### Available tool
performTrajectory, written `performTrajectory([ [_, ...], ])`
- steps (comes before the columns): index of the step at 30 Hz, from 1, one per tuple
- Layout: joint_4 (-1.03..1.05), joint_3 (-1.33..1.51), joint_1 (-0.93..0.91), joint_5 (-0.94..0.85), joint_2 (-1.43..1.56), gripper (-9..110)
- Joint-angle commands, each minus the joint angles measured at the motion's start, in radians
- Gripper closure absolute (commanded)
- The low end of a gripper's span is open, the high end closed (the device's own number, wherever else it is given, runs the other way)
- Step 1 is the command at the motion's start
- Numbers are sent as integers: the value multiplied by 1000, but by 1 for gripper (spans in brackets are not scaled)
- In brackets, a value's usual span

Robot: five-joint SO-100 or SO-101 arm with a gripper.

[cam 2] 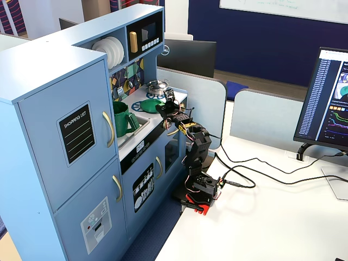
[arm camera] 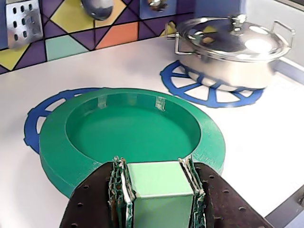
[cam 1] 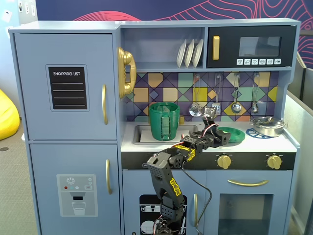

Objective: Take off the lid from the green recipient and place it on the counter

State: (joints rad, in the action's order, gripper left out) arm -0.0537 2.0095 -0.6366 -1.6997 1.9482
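The lid (arm camera: 128, 130) is shown lying on the counter (arm camera: 247, 142) over a blue burner ring (arm camera: 35, 118), its knob (arm camera: 159, 194) clamped between the gripper (arm camera: 159, 197) fingers (arm camera: 118, 190); the green recipient (cam 1: 164, 121) stands uncovered in the sink (cam 1: 142, 134); a silver pot (arm camera: 232, 45) sits near the lid.

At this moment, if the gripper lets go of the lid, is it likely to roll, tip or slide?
The lid lies flat, knob side up apparently, on the counter, so rolling or tipping seems unlikely. It looks like stiff, light plastic, so a nudge from the gripper would probably slide it on the smooth white surface.
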Motion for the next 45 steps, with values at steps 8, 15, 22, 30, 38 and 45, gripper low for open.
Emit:
performTrajectory([
  [8, -58, -58, 31, -23, -51, 102],
  [15, -54, -66, 29, 8, -41, 68],
  [22, 51, -74, 26, 44, 118, 62],
  [30, 742, 132, 153, 40, 753, 64],
  [38, 1215, 388, 402, 55, 1104, 80],
  [45, 1129, 673, 581, 92, 1134, 97],
])
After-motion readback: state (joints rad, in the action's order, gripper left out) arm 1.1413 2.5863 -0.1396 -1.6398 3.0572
